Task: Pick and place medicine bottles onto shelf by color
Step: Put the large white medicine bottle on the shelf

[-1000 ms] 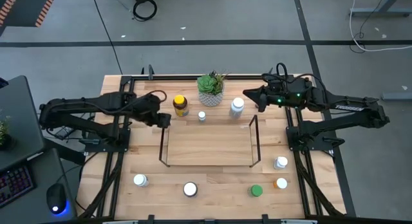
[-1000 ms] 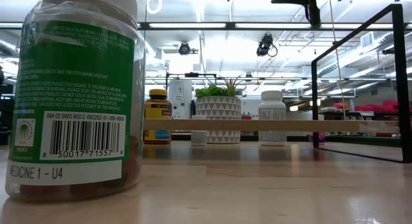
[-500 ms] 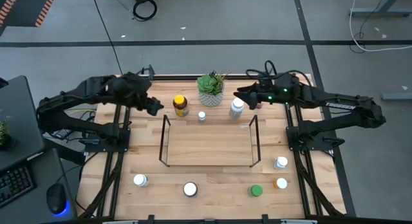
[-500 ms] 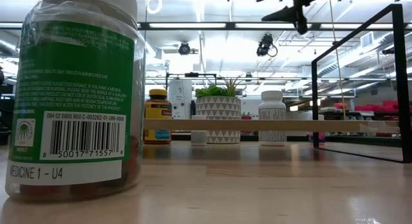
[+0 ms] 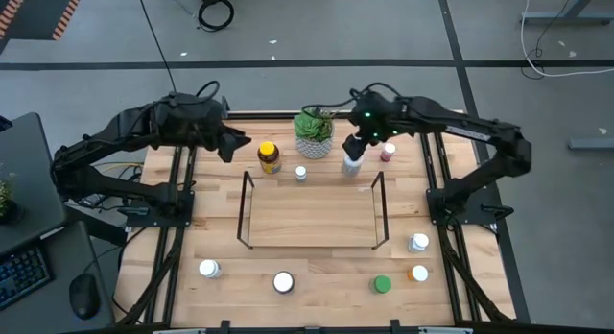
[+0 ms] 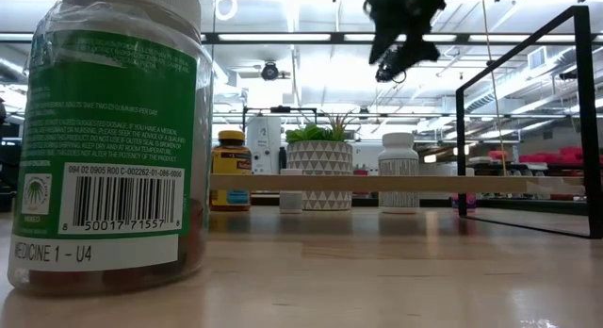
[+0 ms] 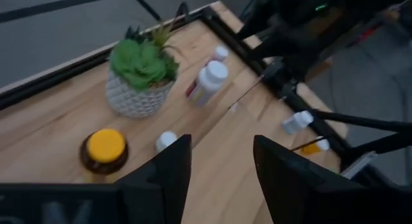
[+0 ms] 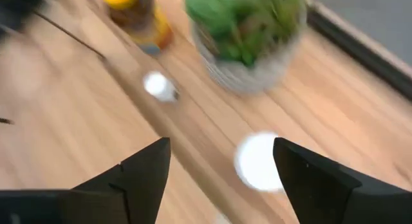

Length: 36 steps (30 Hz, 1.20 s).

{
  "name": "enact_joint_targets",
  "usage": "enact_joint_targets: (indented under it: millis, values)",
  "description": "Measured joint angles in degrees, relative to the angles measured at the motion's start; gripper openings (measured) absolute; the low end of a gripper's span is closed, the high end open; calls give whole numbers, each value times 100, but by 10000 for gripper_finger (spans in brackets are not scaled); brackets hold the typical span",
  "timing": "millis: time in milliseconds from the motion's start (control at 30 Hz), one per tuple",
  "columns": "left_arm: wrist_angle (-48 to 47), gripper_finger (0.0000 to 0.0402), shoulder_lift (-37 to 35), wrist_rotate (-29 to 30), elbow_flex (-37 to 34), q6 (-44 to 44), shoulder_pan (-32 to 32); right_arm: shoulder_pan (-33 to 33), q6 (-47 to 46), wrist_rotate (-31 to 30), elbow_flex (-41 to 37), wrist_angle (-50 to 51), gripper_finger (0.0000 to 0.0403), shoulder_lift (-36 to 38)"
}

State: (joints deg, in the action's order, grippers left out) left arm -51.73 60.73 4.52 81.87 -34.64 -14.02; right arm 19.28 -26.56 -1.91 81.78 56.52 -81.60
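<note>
Your white bottle (image 5: 353, 161) stands at the table's far edge, right of the potted plant (image 5: 314, 132), beyond the empty shelf (image 5: 310, 219). Your right gripper (image 5: 354, 149) hovers above it, fingers spread. The left gripper (image 5: 233, 149), fingers parted and empty, sits left of the amber bottle (image 5: 270, 157).

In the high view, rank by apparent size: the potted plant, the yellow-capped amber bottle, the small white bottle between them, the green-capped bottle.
1. potted plant
2. yellow-capped amber bottle
3. green-capped bottle
4. small white bottle

The last two look close in size, so their order is unsure.
</note>
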Motion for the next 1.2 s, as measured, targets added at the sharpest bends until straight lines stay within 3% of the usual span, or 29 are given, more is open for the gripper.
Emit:
enact_joint_targets:
  millis: [167, 500, 1200]
  values:
    - [338, 180, 0, -27, -2, -401, 97, 108, -328, 41, -2, 340, 313, -441]
    - [285, 177, 0, -28, -2, -174, 177, 288, -692, 52, -2, 630, 396, -1030]
    - [304, 172, 0, -28, -7, 40, 170, 496, -936, -48, -68, 780, 386, -1539]
